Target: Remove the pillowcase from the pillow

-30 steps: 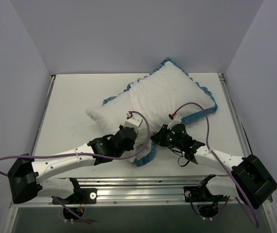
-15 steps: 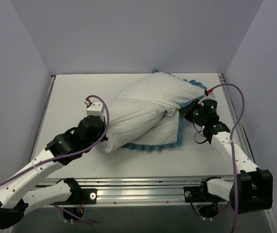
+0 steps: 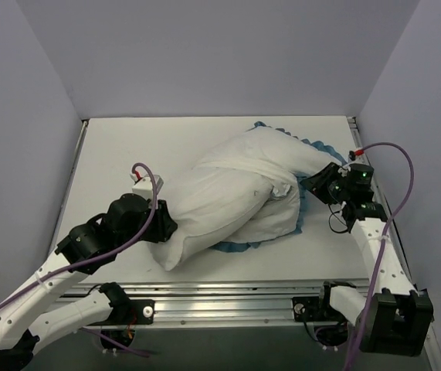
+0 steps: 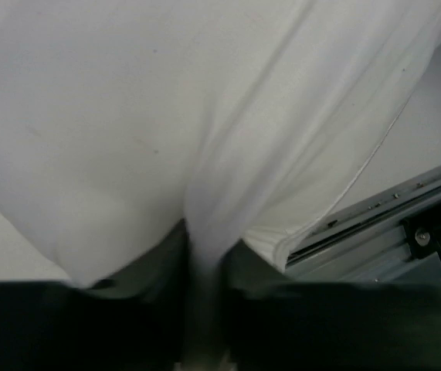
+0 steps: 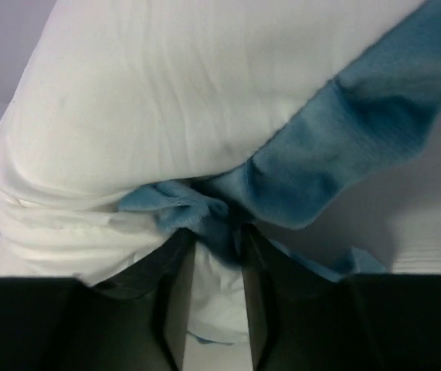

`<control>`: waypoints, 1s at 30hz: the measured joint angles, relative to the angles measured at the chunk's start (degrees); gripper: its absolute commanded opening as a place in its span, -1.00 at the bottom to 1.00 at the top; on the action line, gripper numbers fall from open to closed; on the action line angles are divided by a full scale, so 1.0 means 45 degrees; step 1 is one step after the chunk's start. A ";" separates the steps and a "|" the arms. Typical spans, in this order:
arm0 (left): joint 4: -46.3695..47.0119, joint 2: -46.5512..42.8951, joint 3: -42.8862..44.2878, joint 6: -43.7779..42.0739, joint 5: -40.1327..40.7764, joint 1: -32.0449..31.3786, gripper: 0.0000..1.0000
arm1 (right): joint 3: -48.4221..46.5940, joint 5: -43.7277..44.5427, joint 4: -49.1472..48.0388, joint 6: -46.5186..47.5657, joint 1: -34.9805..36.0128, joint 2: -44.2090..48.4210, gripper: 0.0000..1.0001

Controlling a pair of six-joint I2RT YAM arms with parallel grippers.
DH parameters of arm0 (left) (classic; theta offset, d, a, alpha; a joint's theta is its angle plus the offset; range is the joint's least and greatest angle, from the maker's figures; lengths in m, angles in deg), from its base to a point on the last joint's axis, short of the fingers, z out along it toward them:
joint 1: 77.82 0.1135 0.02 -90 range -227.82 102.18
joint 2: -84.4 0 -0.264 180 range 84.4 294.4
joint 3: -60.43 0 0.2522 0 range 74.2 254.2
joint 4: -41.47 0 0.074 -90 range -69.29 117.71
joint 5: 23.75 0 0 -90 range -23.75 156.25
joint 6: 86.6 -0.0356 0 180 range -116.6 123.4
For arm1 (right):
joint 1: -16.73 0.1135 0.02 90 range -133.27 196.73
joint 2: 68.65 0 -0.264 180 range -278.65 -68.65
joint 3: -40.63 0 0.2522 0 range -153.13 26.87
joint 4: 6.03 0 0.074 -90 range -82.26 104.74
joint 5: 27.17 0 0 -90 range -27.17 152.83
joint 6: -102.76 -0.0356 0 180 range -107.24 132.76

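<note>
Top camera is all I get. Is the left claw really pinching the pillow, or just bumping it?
Observer: Pinching. The left wrist camera shows a fold of the pillow running down between the fingers of the left gripper.
Operator: And the other claw?
Observer: The right gripper has the teal ruffle of the pillowcase bunched between its fingers.
Operator: Only blue stuff?
Observer: No, some white cloth is tucked in there below the ruffle too.

The pillow (image 3: 228, 202) sticks out toward 8 o'clock from the pillowcase (image 3: 313, 147), which is still over its other end toward 1 o'clock and shows beneath toward 3 o'clock.
</note>
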 measured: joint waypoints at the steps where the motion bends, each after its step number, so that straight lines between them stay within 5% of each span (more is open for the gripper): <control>1: -0.0029 -0.0029 -0.0185 0.0044 -0.0350 0.0000 0.26 | 0.0083 0.0121 0.0194 0.0112 -0.0029 0.0291 -0.13; 3: -0.0073 0.0053 -0.0321 0.0204 -0.1025 0.0000 0.80 | 0.0238 0.0491 0.0607 0.0374 -0.0175 0.1171 0.09; 5: 0.0005 0.0238 -0.0296 0.0364 -0.1598 -0.0005 0.92 | 0.0277 0.0743 0.1001 0.0602 -0.0204 0.2064 0.28; 13: -0.0010 0.2545 0.2322 0.0374 -0.2895 0.0627 0.88 | -0.0005 0.0962 0.2395 0.1472 0.0622 0.3662 0.73; 24: 0.0918 0.7082 0.4556 -0.1579 -0.5066 0.5144 0.88 | -0.0432 0.0457 0.2652 0.2511 0.2327 0.3555 0.83; 30: 0.1423 0.9967 0.4595 -0.2492 -0.6980 0.6120 0.88 | -0.0631 0.0306 0.2652 0.2841 0.2773 0.3565 0.83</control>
